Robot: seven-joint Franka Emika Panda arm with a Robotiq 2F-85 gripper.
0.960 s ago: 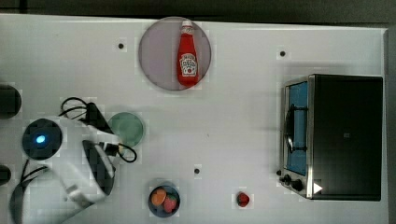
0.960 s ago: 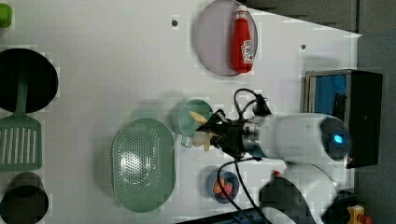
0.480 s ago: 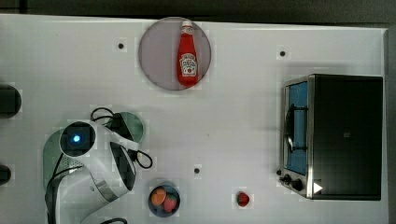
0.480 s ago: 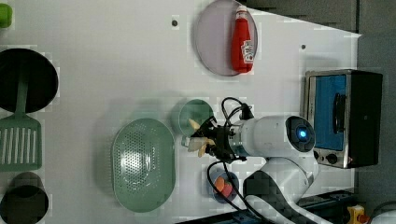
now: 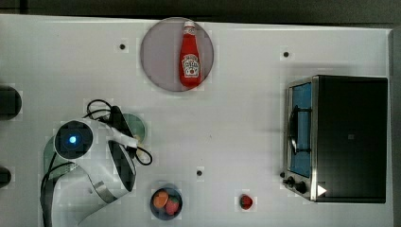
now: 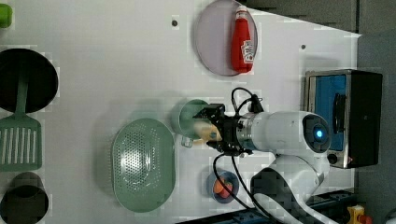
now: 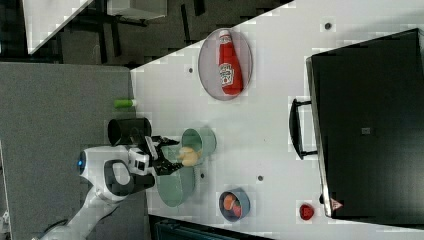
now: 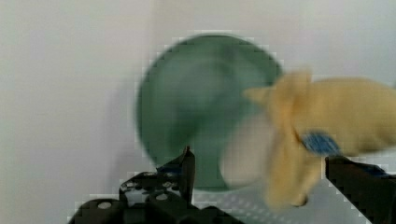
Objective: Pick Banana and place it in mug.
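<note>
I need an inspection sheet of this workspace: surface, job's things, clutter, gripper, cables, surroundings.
Surface: white table.
Job's things: banana at the rim of the mug, between the fingers; the wrist view shows it blurred.
Clutter: ketchup bottle on a plate, toaster oven, fruit bowl, strawberry, green basket, spatula.
Gripper: gripper open beside the mug.
Cables: black cable on the arm.
Surroundings: dark floor.

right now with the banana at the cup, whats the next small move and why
Probably pull the pincer straight back. Its jaws are spread wide and the banana sits loose over the rim of the green cup, so backing away lets it settle without a nudge.
</note>
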